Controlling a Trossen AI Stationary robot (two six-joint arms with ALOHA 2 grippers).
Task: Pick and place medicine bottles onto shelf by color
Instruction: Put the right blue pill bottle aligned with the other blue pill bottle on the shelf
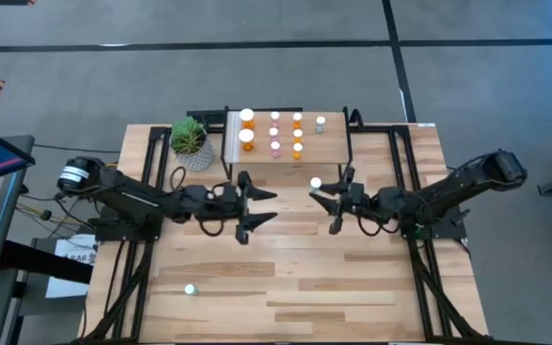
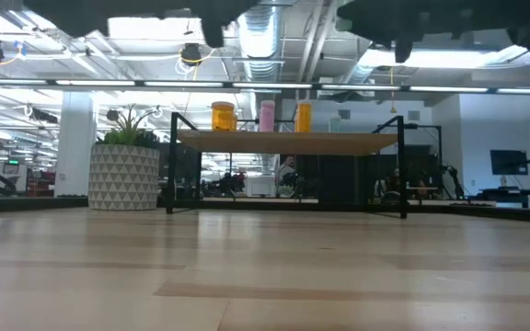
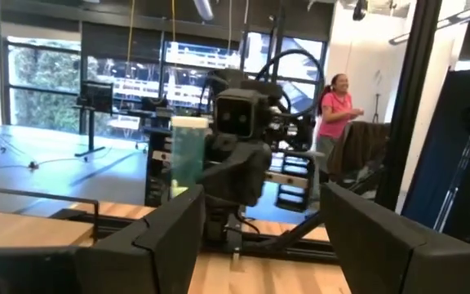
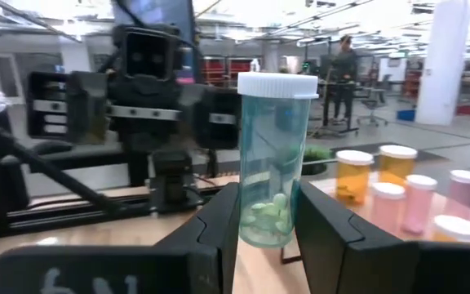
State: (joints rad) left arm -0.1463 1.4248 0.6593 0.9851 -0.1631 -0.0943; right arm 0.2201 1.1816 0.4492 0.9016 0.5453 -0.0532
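Right gripper [image 4: 268, 237] grips a teal bottle [image 4: 274, 159] upright above mid-table, at six o'clock from the shelf [image 1: 333, 163], which carries orange and pink bottles. Left gripper [image 1: 262, 207] hovers alongside, fingers spread, empty. One teal bottle [image 1: 190, 288] stands at table's seven o'clock.

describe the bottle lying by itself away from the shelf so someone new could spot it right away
Start at the shelf at the far edge of the table, then come across to the opposite, near edge, on the left arm's side. The lone bottle sits there on bare planks, a small white cap with a teal tint. Unlike the other bottles, it has no neighbours and is held by no gripper.
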